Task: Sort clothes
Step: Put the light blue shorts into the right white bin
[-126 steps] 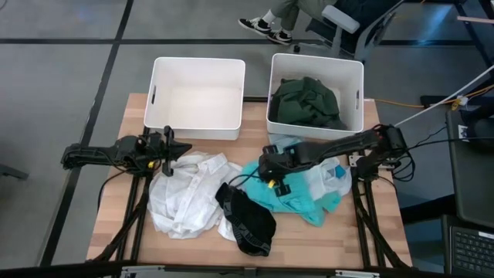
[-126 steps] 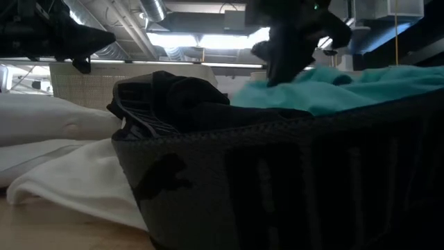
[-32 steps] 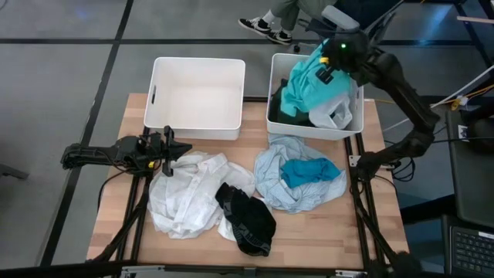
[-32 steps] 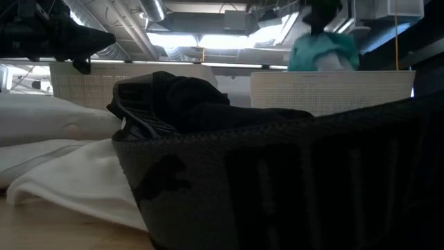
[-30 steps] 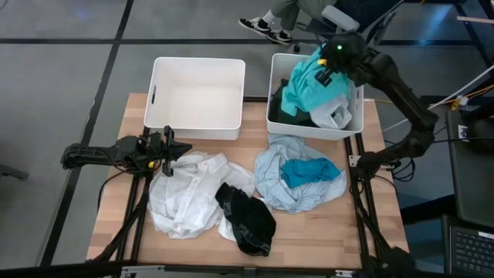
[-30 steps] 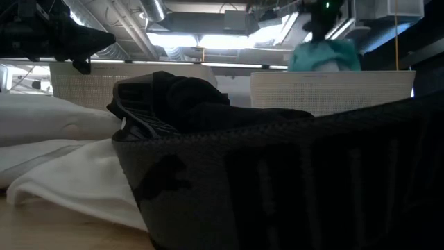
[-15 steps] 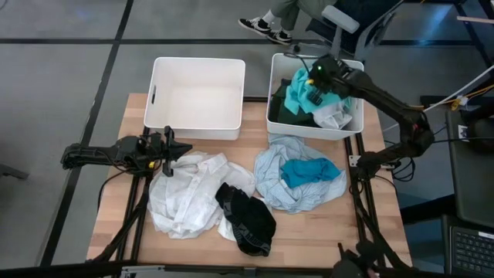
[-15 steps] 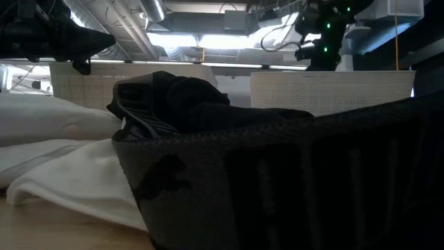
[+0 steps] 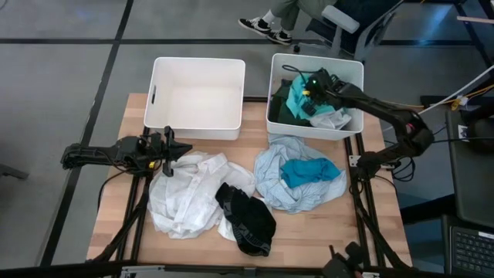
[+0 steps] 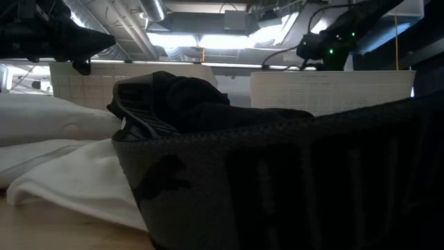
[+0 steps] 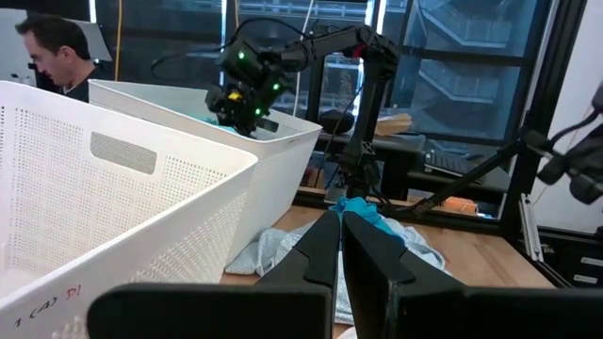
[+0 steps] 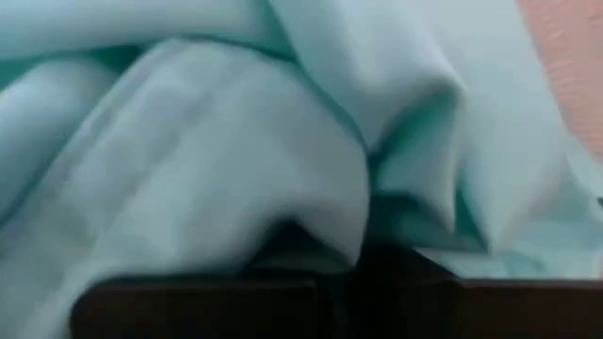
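the right gripper is down inside the right bin, pressed into a teal cloth that lies on a dark green one. its jaws are closed on the teal cloth; its own camera sees teal folds. a bit of white cloth sits beside it in the bin. the left bin stands next to it.

on the table, a pale blue cloth with a small teal lump on top lies just in front of the right bin. a black cloth stretches toward the front edge, touching a crumpled white one.

the left gripper waits over the white cloth's edge, jaws pinched together with nothing in them.
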Tool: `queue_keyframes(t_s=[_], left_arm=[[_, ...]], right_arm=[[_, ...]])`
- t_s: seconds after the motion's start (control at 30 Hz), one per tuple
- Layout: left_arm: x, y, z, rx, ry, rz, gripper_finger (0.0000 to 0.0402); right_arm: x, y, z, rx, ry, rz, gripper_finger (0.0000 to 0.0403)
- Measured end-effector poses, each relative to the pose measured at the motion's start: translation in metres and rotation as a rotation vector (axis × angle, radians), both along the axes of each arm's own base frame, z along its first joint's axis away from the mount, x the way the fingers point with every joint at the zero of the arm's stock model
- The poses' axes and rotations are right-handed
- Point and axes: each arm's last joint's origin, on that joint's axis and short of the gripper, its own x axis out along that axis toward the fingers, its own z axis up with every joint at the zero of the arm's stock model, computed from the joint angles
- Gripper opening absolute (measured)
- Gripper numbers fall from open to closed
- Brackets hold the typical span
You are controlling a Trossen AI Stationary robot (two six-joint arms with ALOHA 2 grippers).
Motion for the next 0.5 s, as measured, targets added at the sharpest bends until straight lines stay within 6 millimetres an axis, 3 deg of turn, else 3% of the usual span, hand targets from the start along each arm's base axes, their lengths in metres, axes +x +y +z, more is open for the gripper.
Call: queue_keyframes(t_s=[0.27, 0.5], left_arm=[[0.0, 0.0, 0.0, 0.0, 0.0, 0.0, 0.0008], [0.0, 0.0, 0.0, -0.007, -0.001, -0.001, 0.0008]], right_arm=[[0.001, -0.006, -0.037, 0.055, 0.003, -0.03, 0.0019], [0.005, -0.012, -0.049, 0.081, -0.001, -0.059, 0.0019]])
